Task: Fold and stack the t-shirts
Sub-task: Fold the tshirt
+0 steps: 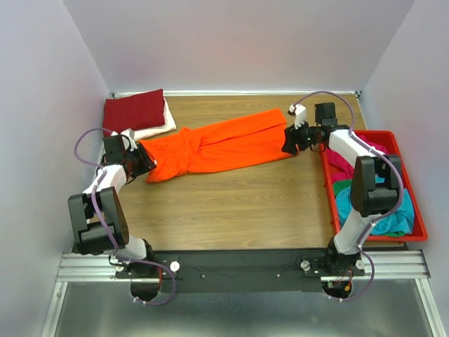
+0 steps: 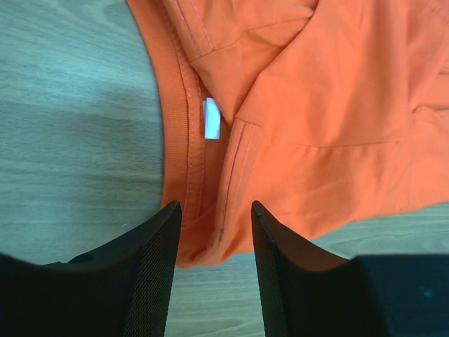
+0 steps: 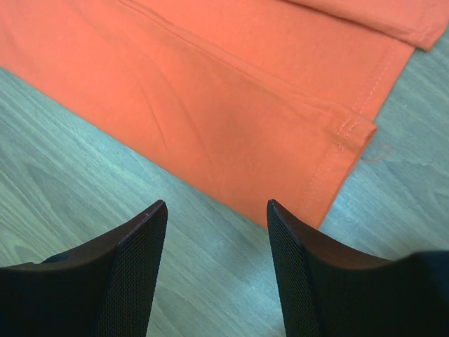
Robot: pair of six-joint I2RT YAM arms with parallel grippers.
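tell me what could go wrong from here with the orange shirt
1. The left pincer is open over the orange t-shirt at its bunched collar; it may catch only some layers, undoing the fold.
2. The right pincer is open over bare table beside the hem, so closing might miss cloth.
3. The dark red shirt lies folded close to the left pincer; a swing could nudge it.

A red plastic tray (image 1: 414, 200) sits on the wooden table (image 1: 231, 203) — along its right side.
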